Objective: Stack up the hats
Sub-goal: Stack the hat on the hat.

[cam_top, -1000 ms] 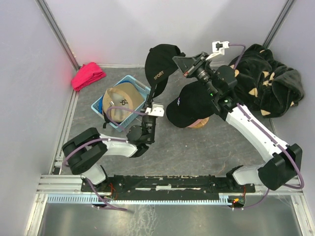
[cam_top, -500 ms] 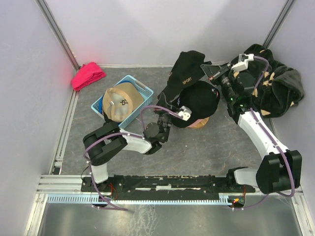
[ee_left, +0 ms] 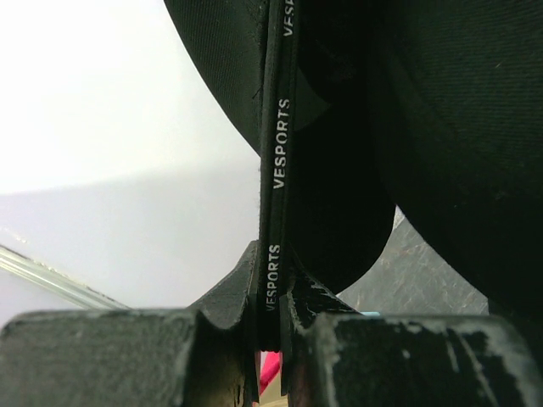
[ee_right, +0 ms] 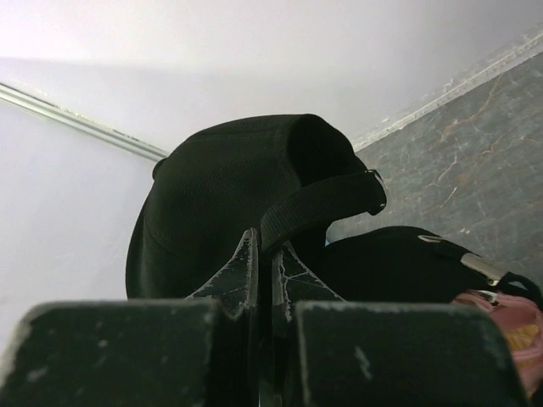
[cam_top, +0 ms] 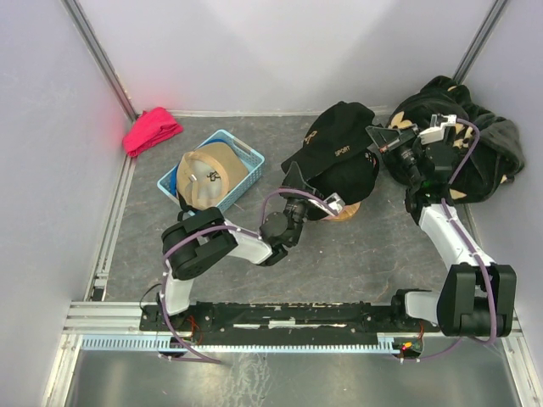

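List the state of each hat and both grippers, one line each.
Lettered black cap: held up by both grippers, over the stack.
Lower black cap: resting on the pink cap.
Pink cap: under it, mostly covered.
Tan cap: lying in the blue basket.
Left gripper: jaws shut on the lettered cap's edge.
Right gripper: jaws shut on its strap.

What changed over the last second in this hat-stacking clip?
The left gripper and right gripper stayed shut on the lettered black cap and carried it rightward, to above the other black cap. The tan cap in the blue basket and the red bundle did not move.
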You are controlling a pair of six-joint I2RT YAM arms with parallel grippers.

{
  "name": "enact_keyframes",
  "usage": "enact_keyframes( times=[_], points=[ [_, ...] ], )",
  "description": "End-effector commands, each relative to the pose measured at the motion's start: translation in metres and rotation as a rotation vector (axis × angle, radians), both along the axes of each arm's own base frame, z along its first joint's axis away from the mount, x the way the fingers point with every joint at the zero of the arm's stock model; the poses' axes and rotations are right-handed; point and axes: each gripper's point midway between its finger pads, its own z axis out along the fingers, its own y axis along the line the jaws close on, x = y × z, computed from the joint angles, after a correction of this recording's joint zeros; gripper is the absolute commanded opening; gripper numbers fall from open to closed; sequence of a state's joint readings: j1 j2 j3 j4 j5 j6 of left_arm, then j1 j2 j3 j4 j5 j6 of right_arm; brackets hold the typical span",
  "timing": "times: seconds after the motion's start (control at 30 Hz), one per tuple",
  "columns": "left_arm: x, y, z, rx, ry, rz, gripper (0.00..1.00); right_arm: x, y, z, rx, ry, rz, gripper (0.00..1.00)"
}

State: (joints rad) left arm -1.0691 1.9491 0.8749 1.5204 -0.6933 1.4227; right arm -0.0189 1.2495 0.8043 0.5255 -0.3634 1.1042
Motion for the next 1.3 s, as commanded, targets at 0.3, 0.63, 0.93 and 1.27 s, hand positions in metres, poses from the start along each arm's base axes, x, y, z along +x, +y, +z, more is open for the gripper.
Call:
enact_keyframes(
  times=[0.3,0.63,0.93,1.27],
  points=[
    [-0.012,0.011,0.046,-0.104,-0.156,0.018,0.03,0.005,-0.022,0.011,0.066,-0.094,-0.041,0.1],
    [-0.02,0.013,0.052,-0.061,-0.177,0.011,0.03,0.001,-0.028,-0.003,0.073,-0.058,-0.059,0.32],
    [-0.028,0.017,0.061,-0.034,-0.202,0.006,0.03,-0.001,-0.034,-0.014,0.067,-0.021,-0.085,0.44],
    [-0.042,0.015,0.066,-0.018,-0.211,-0.018,0.03,-0.003,-0.036,-0.026,0.071,0.015,-0.088,0.38]
  ],
)
